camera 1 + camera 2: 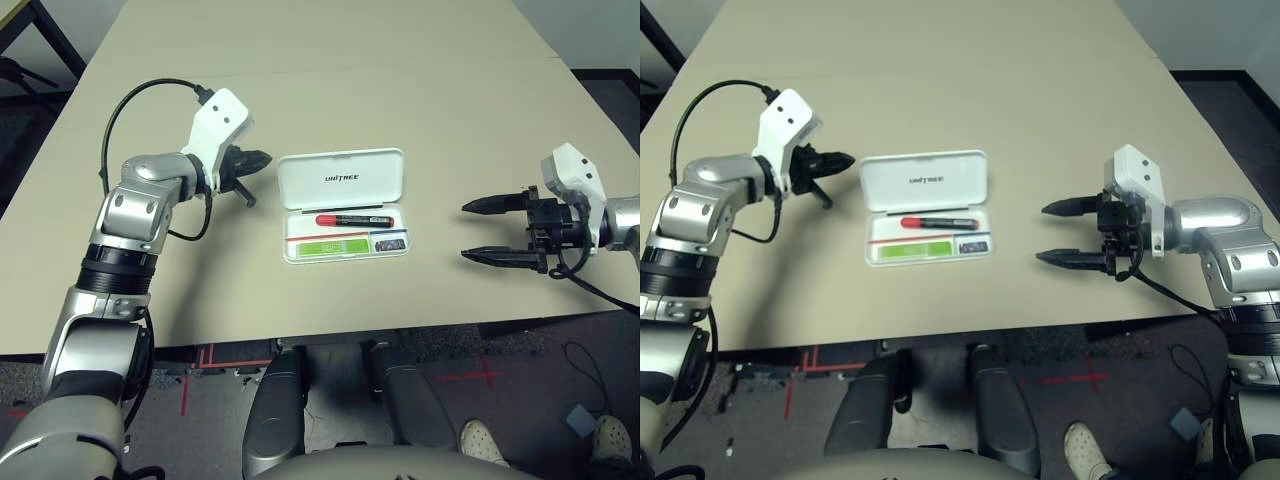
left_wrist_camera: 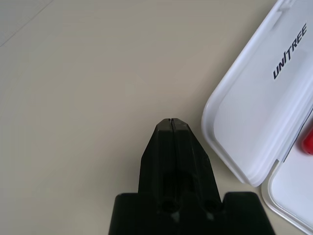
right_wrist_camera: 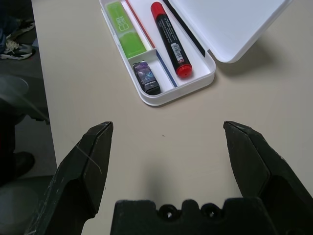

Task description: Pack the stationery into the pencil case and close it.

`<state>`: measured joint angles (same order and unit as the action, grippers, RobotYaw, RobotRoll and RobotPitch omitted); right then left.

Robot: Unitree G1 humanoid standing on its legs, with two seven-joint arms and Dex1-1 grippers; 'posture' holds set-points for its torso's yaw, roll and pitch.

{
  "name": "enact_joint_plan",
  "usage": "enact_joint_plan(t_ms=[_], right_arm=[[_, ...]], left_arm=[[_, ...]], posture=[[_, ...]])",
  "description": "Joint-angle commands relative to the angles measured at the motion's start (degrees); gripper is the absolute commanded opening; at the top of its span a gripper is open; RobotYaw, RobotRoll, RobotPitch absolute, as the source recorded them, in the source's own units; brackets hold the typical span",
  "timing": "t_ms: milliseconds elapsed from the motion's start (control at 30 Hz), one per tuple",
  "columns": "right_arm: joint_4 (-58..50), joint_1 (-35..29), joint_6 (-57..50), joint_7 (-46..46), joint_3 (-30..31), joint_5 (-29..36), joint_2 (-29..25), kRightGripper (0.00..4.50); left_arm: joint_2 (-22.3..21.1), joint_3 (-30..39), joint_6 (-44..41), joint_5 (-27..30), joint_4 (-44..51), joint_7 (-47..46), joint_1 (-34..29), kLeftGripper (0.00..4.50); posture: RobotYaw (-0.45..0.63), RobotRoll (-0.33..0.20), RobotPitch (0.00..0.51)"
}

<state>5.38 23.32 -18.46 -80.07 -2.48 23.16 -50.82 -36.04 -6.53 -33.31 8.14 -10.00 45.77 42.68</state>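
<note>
open pencil case [image 1: 342, 205] on bare table [image 1: 420, 100], lid up, nothing blocking it.
red marker [image 1: 353, 219] lies left-right in tray; left gripper [image 1: 262, 158] clenched empty, right gripper [image 1: 480, 232] spread.

One pencil case [image 1: 341, 178], one marker [image 1: 353, 219], one highlighter [image 1: 334, 246], one eraser [image 1: 389, 243].

**Beige table over dark flooring**

A wide beige table [image 1: 400, 90] fills the room's middle. Below its near edge lies dark floor [image 1: 500, 385] with red tape marks [image 1: 485, 377]. Beside those marks, a person's white shoes [image 1: 486, 440].
</note>
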Motion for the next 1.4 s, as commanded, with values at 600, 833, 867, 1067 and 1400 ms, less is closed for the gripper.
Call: enact_joint_plan(t_ms=[600,833,867,1067,1400], right_arm=[[-1.3,-0.7,-0.1,0.6,0.1,-0.2,-1.0,4.5],[-0.4,0.4,0.4,0.0,1.3,-1.2,-0.6,4.5],[-0.3,0.6,0.4,-0.1,1.4,-1.3,-0.5,4.5],[-0.3,0.9,0.5,-0.2,2.2,-1.6,-0.4,4.5],[-0.5,0.7,0.9,-0.3,2.6,-2.0,-0.3,4.5]], left_arm=[[-0.7,-2.3,-0.1,3.2,8.9,11.4,-4.0,0.04],[-3.2,-4.3,-1.6,3.9,16.6,14.9,-8.0,0.04],[-3.0,-4.7,-1.9,3.9,17.3,14.8,-8.3,0.04],[-2.2,-7.5,-2.1,2.6,18.8,13.7,-9.7,0.04],[-1.5,-11.7,-1.0,0.3,19.0,12.7,-11.3,0.04]], posture=[[-0.04,0.0,0.21],[-0.03,0.0,0.214],[-0.03,0.0,0.213],[-0.03,0.0,0.213],[-0.04,0.0,0.214]])
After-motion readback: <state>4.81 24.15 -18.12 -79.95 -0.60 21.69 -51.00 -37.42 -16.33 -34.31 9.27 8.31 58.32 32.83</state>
